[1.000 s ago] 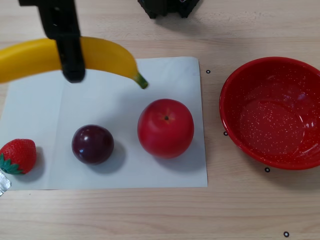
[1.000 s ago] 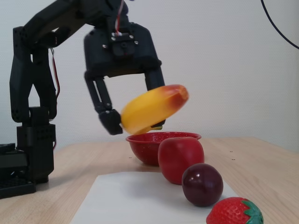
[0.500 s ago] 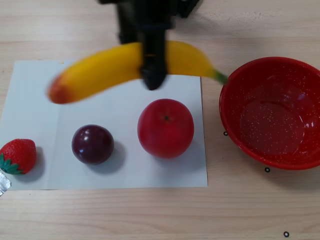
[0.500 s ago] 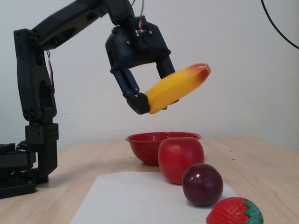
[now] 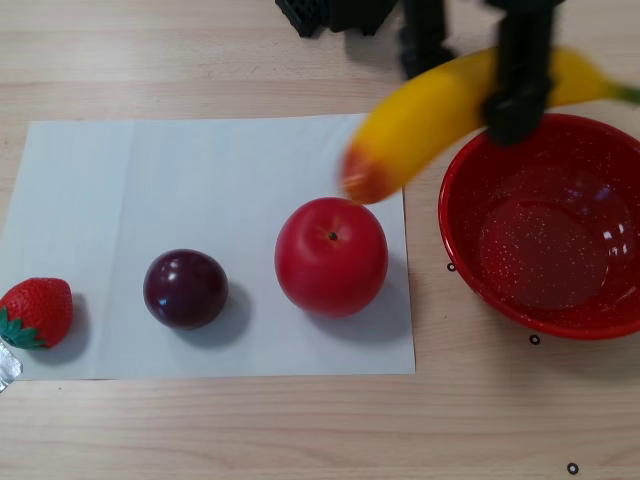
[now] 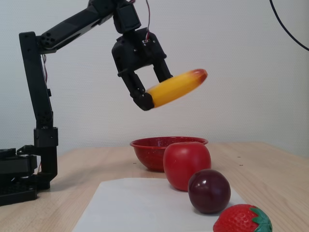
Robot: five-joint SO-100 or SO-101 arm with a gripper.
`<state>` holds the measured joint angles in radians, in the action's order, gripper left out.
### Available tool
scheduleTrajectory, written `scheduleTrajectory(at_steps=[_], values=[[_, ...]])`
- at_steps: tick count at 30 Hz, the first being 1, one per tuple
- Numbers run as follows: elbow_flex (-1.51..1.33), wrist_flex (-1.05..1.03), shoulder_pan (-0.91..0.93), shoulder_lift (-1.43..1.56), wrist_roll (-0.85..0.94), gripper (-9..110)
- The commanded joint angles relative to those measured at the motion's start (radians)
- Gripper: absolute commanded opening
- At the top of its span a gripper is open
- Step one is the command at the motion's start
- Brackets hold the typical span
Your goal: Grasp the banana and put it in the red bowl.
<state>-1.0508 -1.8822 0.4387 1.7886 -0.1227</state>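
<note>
Worktop (image 5: 200,430) is light wood, seen from above in the other view and side-on in the fixed view (image 6: 270,169). White paper sheet (image 5: 150,200) lies on it, filling the left and centre of the other view. Black arm (image 6: 43,96) stands at the left edge of the fixed view, reaching up and over toward 3 o'clock.

Red bowl (image 5: 545,310) sits on the worktop at 3 o'clock of the sheet in the other view, just off the sheet's right edge, upright, white speckles inside. In the fixed view it sits (image 6: 149,150) behind the apple.

Banana (image 5: 430,125) is in the air, clamped crosswise in the claw (image 5: 515,120), off the worktop. In the other view it is blurred and tilted: orange end down at 7 o'clock over the sheet's top right corner, stem end at 2 o'clock over the bowl's upper rim. In the fixed view it (image 6: 176,88) hangs well above the bowl, orange end raised toward 2 o'clock. Claw (image 6: 149,94) is closed around the banana's middle, one finger each side.

Red apple (image 5: 331,256) sits on the sheet at 7 o'clock of the banana's orange end. Dark plum (image 5: 185,288) is at 9 o'clock of the apple, apart from it. Strawberry (image 5: 36,312) lies at the sheet's left edge, 9 o'clock of the plum.
</note>
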Motion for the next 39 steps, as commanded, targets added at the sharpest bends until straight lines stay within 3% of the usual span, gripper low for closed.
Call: scheduleTrajectory(at_steps=[1, 12, 23, 39], values=[[0.14, -0.025, 0.054, 0.133, 0.041, 0], [0.064, 0.126, 0.235, 0.067, 0.184, 0], [-0.21, 0.518, 0.299, 0.051, 0.186, 0], [-0.568, 1.141, 0.204, 0.066, 0.089, 1]])
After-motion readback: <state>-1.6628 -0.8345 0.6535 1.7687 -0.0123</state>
